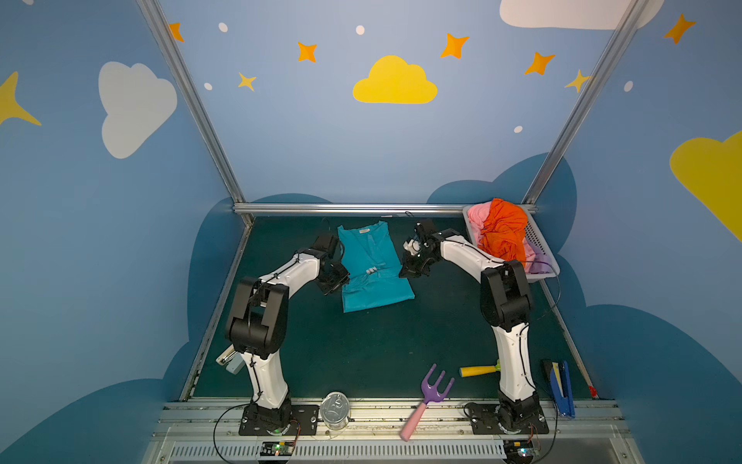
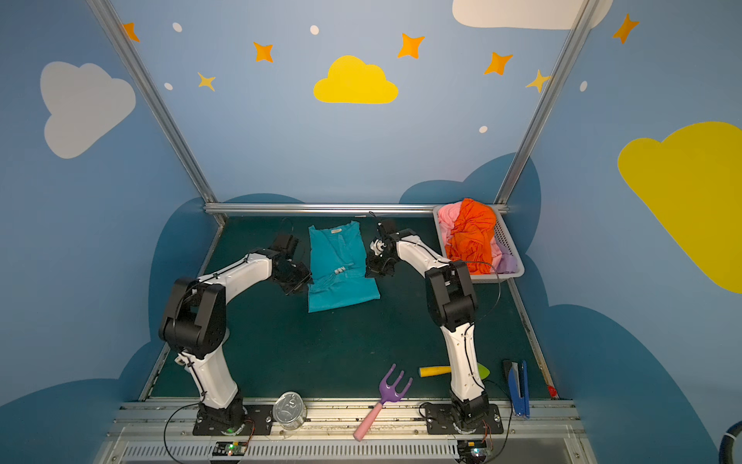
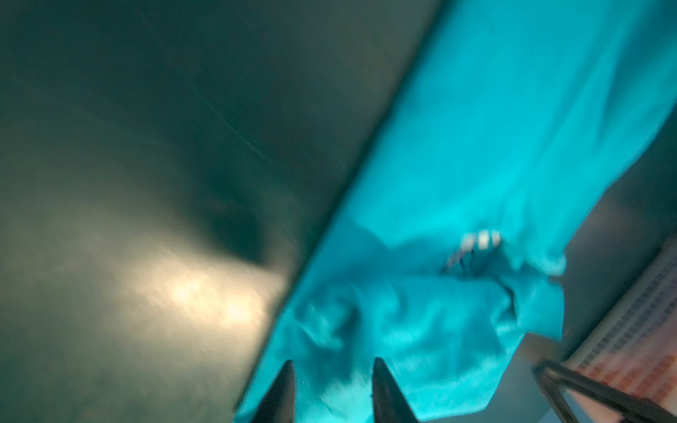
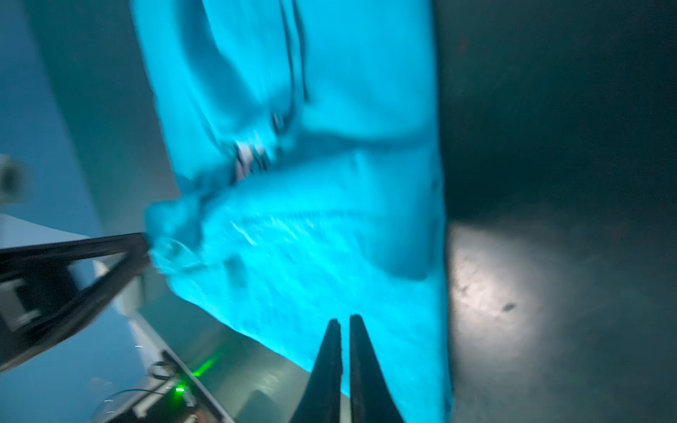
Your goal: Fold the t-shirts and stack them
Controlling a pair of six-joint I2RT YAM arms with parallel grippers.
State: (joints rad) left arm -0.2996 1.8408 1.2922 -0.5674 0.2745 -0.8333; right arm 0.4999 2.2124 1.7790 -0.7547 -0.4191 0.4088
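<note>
A teal t-shirt [image 1: 373,277] [image 2: 341,281] lies on the dark green table, its sides folded in to a long strip, collar toward the back wall, a bit of white print at its middle. My left gripper [image 1: 341,283] [image 3: 331,364] is at the shirt's left edge, open, with teal cloth [image 3: 476,146] showing between its fingers. At the shirt's right edge is my right gripper [image 1: 403,273] [image 4: 344,318], shut, its tips over the teal cloth [image 4: 329,219]. Orange [image 1: 504,233], pink [image 1: 475,215] and lilac [image 1: 534,263] t-shirts are heaped in the white basket [image 1: 536,237].
The basket [image 2: 506,241] stands at the back right corner, beside my right arm. Along the table's front edge lie a metal can [image 1: 335,409], a purple toy rake [image 1: 431,389], a yellow-handled tool [image 1: 478,370] and a blue stapler-like tool [image 1: 560,387].
</note>
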